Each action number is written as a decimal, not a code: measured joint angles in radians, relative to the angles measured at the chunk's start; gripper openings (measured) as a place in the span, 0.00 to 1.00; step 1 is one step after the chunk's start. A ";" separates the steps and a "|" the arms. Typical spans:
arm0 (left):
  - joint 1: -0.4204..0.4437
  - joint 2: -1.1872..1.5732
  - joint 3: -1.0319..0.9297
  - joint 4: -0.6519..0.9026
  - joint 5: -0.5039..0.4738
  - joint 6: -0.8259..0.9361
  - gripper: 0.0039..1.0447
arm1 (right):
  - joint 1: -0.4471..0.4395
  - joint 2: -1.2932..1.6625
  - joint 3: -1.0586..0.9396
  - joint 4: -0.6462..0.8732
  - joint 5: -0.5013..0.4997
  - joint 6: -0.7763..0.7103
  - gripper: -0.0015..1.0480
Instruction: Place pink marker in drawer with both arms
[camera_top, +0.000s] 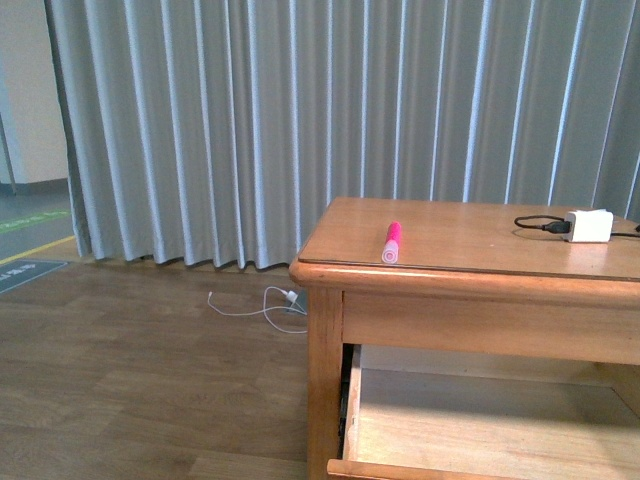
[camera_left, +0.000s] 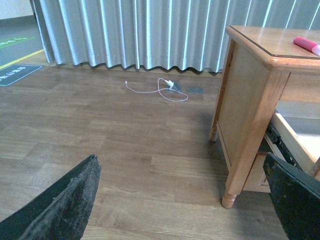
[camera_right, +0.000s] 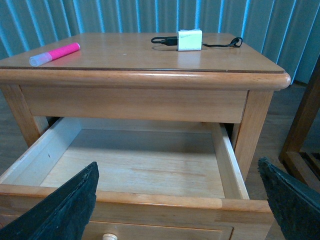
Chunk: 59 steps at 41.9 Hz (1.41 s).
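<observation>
pink marker (camera_right: 54, 54) on tabletop (camera_right: 125, 56), well beyond right end effector (camera_right: 177, 200)

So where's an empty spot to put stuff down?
The open drawer looks bare inside, wall to wall. On the tabletop there is a wide free patch between the pink marker and the white charger. It is crowded only around the charger and its black cable.

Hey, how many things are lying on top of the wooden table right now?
2. A bright pink cylindrical marker lies toward the left side; a white charger block with its black cable attached sits further right, farther back.
</observation>
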 joint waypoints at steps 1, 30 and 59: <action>0.000 0.000 0.000 0.000 0.000 0.000 0.94 | 0.000 0.000 0.000 0.000 0.000 0.000 0.92; -0.283 1.128 0.668 0.320 -0.050 0.013 0.94 | 0.000 0.000 0.000 0.000 0.000 0.000 0.92; -0.441 1.941 1.509 0.135 -0.015 0.011 0.94 | 0.000 0.000 0.000 0.000 0.000 0.000 0.92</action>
